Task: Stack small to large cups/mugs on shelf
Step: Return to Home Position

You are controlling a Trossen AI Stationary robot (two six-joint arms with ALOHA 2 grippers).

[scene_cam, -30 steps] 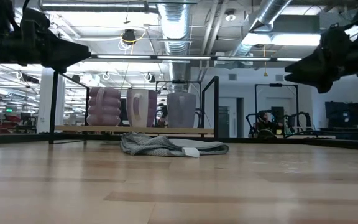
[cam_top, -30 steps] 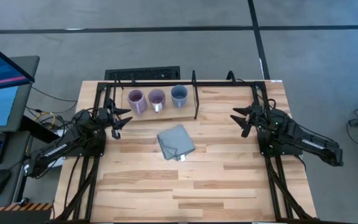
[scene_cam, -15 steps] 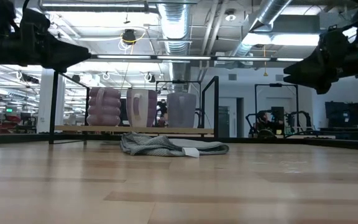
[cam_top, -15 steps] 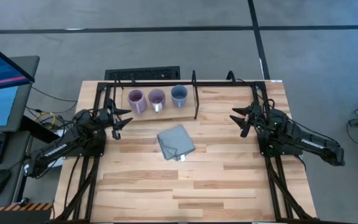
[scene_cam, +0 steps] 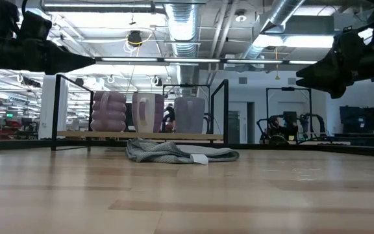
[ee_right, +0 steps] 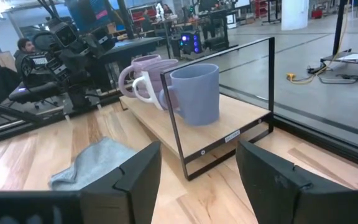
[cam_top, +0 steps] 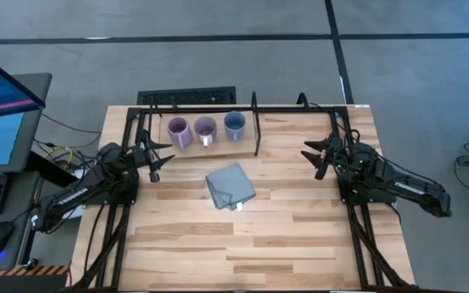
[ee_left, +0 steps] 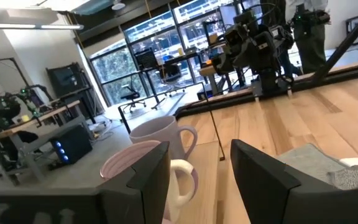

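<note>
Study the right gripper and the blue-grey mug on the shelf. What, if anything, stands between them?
The upright black divider stands between the right gripper and the blue-grey mug, close beside the mug. Nothing else visible lies between them.

Shelf [cam_top: 218, 149] at far edge, left-arm side: three mugs in close row – light purple mug [cam_top: 177, 131], darker purple mug [cam_top: 205, 128], blue-grey mug [cam_top: 234, 124]. Upright divider [cam_top: 256, 130] just beside blue-grey mug, barring sideways entry. Folded cloth [cam_top: 230, 185] lies before shelf. Near half of tabletop [cam_top: 259, 236] bare; passage open there
</note>
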